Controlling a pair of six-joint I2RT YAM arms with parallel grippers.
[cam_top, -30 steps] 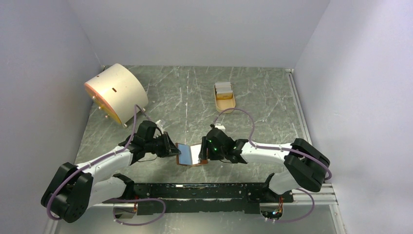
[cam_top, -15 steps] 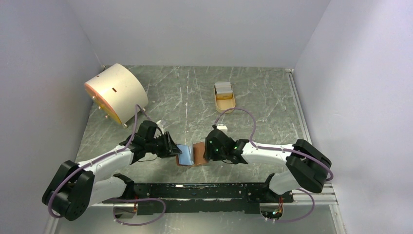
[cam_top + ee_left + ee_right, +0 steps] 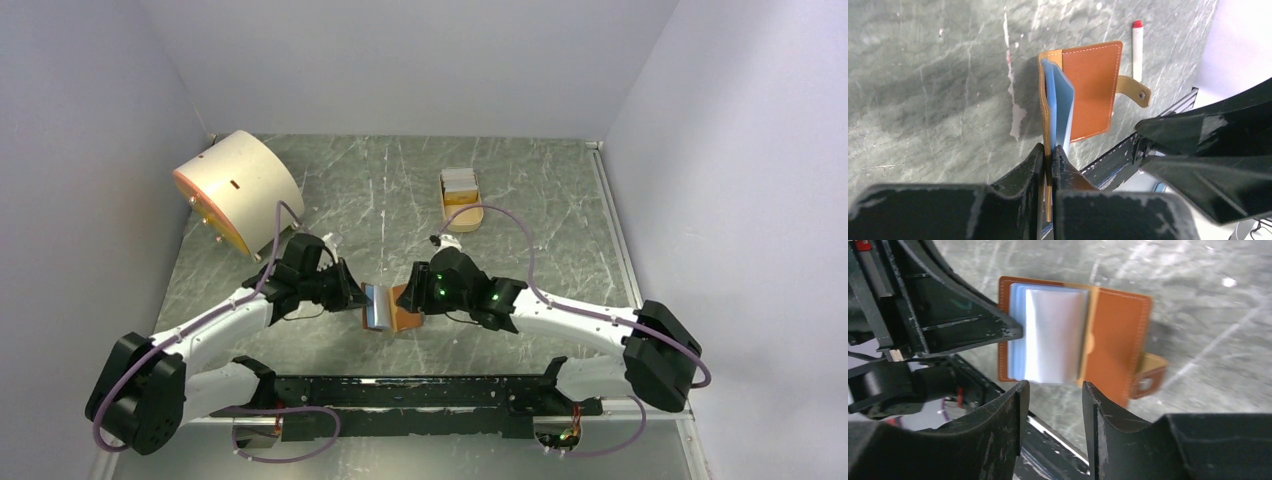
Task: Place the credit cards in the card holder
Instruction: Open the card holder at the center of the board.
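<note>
The left claw is clenched on the near edge of the card holder. The right claw is released, the holder just beyond its tips.

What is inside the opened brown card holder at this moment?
The card holder shows light blue plastic sleeves, the top one pale and glossy. The left gripper pinches one cover edge. Whether any card sits in a sleeve cannot be told, because the insides of the pockets are covered.
</note>
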